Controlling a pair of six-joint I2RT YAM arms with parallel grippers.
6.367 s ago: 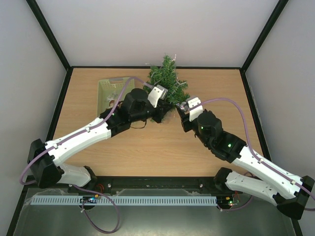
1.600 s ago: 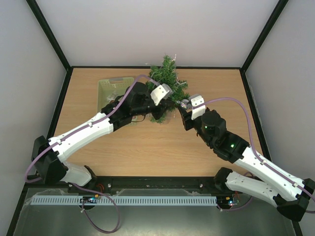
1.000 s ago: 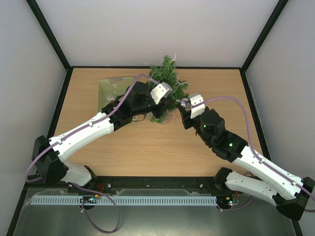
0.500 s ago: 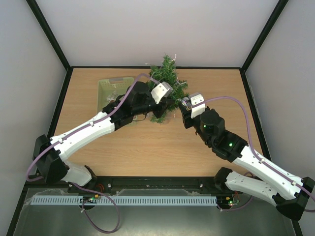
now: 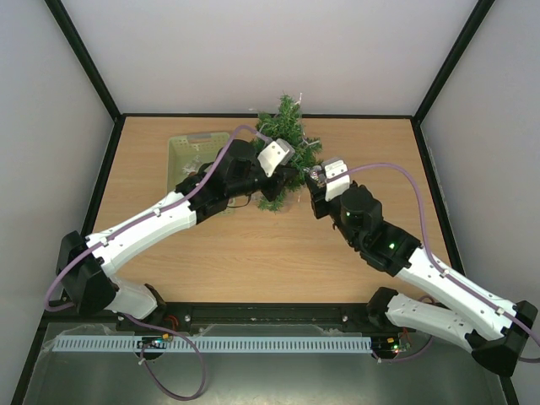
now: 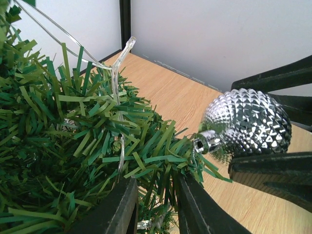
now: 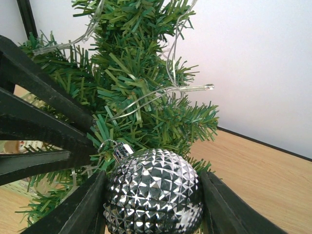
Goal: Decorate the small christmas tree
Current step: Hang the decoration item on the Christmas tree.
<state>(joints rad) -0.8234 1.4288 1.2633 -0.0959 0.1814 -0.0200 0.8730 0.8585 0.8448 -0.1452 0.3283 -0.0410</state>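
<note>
- small christmas tree (image 5: 285, 135): needles dark green mixed with brighter green
- light string (image 6: 114, 78) on the tree: clear, colourless
- bauble (image 7: 153, 195): mirror silver, raised diamond facets all over, silver cap
- basket (image 5: 175, 156), upper left of the top view: pale green
- table (image 5: 253, 253): light wood, fine straight grain
- left arm (image 5: 143, 232) and right arm (image 5: 443, 283): white shells, black joints
- cable (image 5: 384, 166) along each arm: purple

Tree's near side: crowded; left gripper (image 5: 289, 175) and right gripper (image 5: 315, 180) meet against the small christmas tree (image 5: 285, 133).
Between the grippers: narrow gap, filled by the silver ball (image 7: 153, 192) and branch tips.
Left of tree: basket (image 5: 179, 148) stands near.
Right of tree: bare table (image 5: 375, 152) up to the wall.
Tree surface: light wire (image 6: 115, 83) loops stick out.
</note>
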